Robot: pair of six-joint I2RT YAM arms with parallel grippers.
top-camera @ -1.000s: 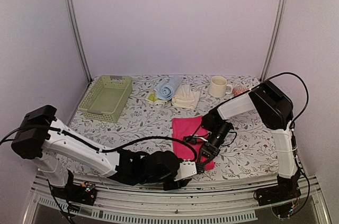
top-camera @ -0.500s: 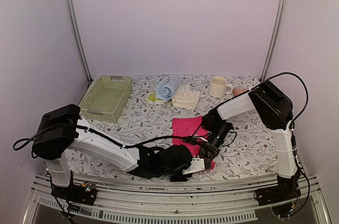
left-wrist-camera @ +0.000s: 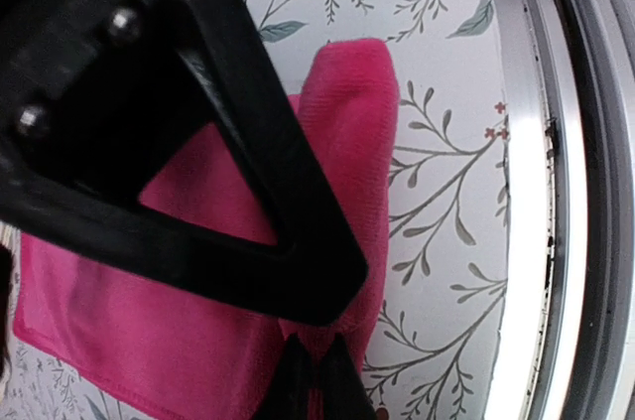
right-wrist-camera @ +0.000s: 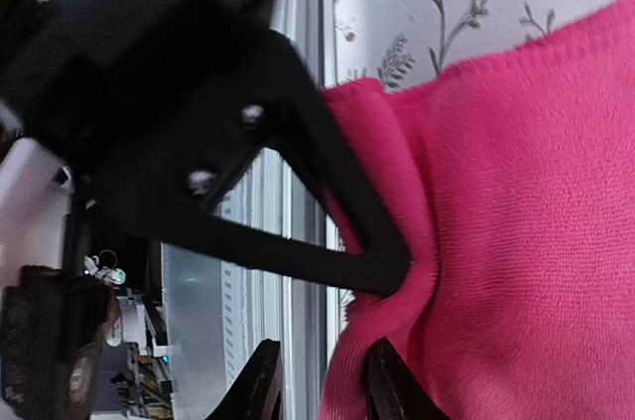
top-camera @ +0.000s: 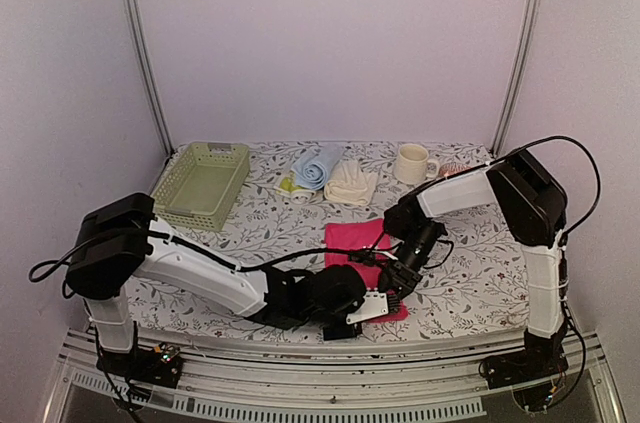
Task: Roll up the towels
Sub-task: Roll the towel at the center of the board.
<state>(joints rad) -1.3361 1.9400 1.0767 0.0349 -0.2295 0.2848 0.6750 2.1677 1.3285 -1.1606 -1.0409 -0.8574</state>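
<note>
Two robot arms bent over a hot pink cloth towel [top-camera: 352, 239] lying near the front edge of the flower-patterned table [top-camera: 470, 273], its near hem turned up in a first fold. The left gripper [left-wrist-camera: 313, 385] had its fingers pressed together, pinching that folded hem. The right gripper [right-wrist-camera: 322, 385] stood with fingers a little apart and the hem in the gap; whether it had any hold could not be told.

The roll looked barely begun. To go well, the right gripper would need a firm pinch level with the left's. Both would then carry the hem over together and at one pace toward the far end, low and tight, so that the roll ran straight.

The two grippers were crowded close at the towel's near right side, with little room to turn past each other. The silver metal rail [left-wrist-camera: 556, 192] ran just beside the hem.

At the back of the table, close together, lay a rolled light blue towel [top-camera: 318, 165], a cream-white towel [top-camera: 350, 183] and a pale yellow-green towel [top-camera: 290, 186]. A pale green plastic mesh basket [top-camera: 200, 183] sat at back left and a cream mug [top-camera: 410, 163] at back right, neither in the roll's path.
</note>
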